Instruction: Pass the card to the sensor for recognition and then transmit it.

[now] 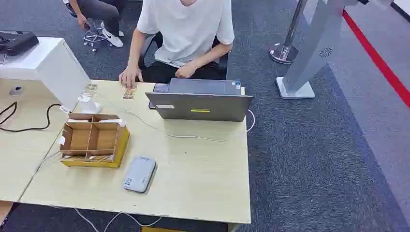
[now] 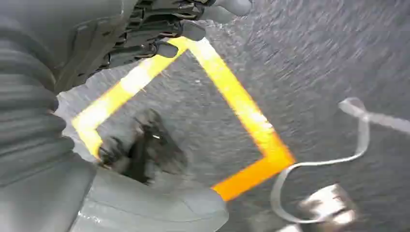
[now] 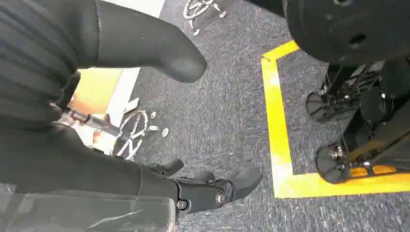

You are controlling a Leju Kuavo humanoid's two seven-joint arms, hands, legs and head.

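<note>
A: Nearest the front edge of the surface (image 1: 203,193), what's there?
B: Grey sensor (image 1: 140,174), lying flat, just in from the edge. White cable (image 1: 116,218) hangs below that edge. Light wood top, grey carpet floor (image 1: 309,159) all around.
A: Behind it?
B: Cardboard divider box (image 1: 93,140) on a yellow base, left of the sensor, compartments look bare. Then a grey laptop (image 1: 200,101), lid towards the camera, white cord trailing past it. White device (image 1: 46,67) at far left with a black cable.
A: Cards?
B: Small cards (image 1: 128,93) lie at the far edge, beside the laptop. A person (image 1: 186,34) in a white shirt sits there, one hand touching them.
A: Room to move?
B: Middle and right of the surface is bare; open carpet to the right, grey stand (image 1: 309,53) and red floor line further back.
A: Left robot hand (image 2: 159,29)?
B: Hangs over the carpet above yellow floor tape (image 2: 241,106); dark fingers spread open, holding nothing. Blurred.
A: Right robot hand (image 3: 193,188)?
B: Also hanging over carpet near yellow tape, thumb spread well away from the fingers, nothing in it.
</note>
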